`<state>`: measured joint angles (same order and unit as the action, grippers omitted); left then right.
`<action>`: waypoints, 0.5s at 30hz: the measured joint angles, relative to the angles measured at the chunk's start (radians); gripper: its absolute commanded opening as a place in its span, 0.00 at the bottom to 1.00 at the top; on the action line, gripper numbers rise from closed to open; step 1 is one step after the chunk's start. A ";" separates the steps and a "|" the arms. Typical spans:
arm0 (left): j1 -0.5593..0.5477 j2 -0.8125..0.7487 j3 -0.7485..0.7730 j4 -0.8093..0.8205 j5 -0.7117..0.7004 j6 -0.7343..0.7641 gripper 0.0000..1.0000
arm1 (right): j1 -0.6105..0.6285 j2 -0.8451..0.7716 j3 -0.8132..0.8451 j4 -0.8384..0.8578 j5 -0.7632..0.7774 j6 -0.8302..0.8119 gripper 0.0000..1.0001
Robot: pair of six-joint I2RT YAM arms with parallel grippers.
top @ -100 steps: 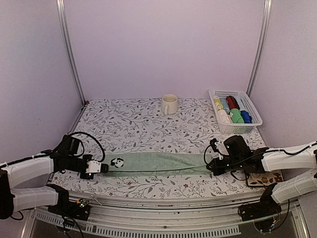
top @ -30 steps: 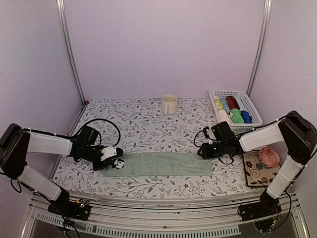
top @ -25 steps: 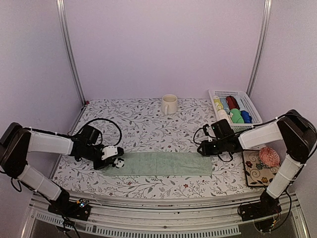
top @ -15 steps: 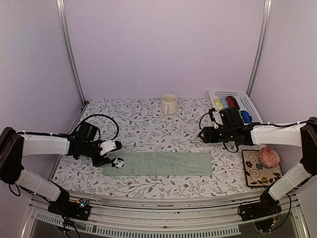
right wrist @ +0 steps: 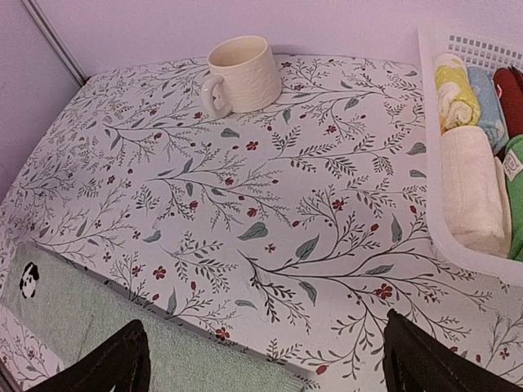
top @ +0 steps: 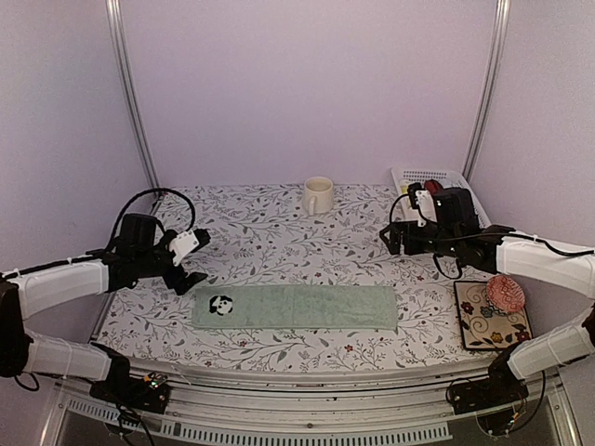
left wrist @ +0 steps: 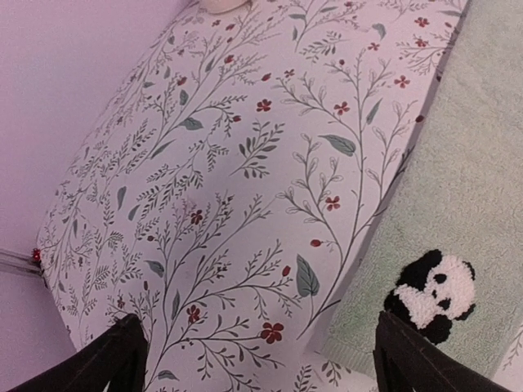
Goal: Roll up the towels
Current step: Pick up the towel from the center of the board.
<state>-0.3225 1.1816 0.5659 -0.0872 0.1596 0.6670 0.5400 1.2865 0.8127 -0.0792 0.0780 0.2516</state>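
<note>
**Hidden or cut off.** In the top view the white basket (top: 444,174) at the far right is mostly covered by the right arm, so only part of it shows. The right wrist view shows its near wall (right wrist: 458,241) and the rolled cloths (right wrist: 478,188) inside it, in yellow, blue, red, cream and green, though the frame edge cuts them off. The cream mug (top: 318,195) stands upright at the far middle of the tabletop (top: 260,232). In the left wrist view only its base (left wrist: 221,4) enters the frame. A patterned tile (top: 483,321) lies near right, and on it sits a pink object (top: 507,291) too small to identify.

**Task object.** The sage green towel (top: 295,308) lies flat on the tabletop as a long strip running left to right across the near middle. A panda patch (top: 220,305) sits at its left end. The left wrist view shows only that end (left wrist: 458,188), and the right wrist view shows most of the towel's length.

**Grippers.** The left gripper (top: 197,260) hangs above the tabletop just beyond the towel's left end. Its jaws are spread wide, with the dark fingertips (left wrist: 122,359) at opposite lower corners of the wrist view and only the floral tabletop between them. The right gripper (top: 390,239) hangs well beyond the towel's right end, near the basket. It is equally wide apart, its fingertips (right wrist: 106,367) clear of everything. Neither gripper holds or touches anything.
</note>
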 measured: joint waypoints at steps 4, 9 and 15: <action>0.060 -0.051 0.000 0.002 0.035 -0.016 0.97 | 0.000 -0.001 -0.031 0.024 -0.049 0.011 0.97; 0.068 -0.072 0.002 -0.010 0.092 -0.024 0.97 | 0.000 -0.006 -0.164 0.074 -0.123 0.082 0.90; 0.069 -0.074 0.002 -0.011 0.126 -0.031 0.97 | 0.000 -0.024 -0.289 0.071 -0.192 0.167 0.98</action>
<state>-0.2539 1.1072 0.5674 -0.0978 0.2859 0.6365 0.5400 1.2621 0.5240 -0.0082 -0.1135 0.4187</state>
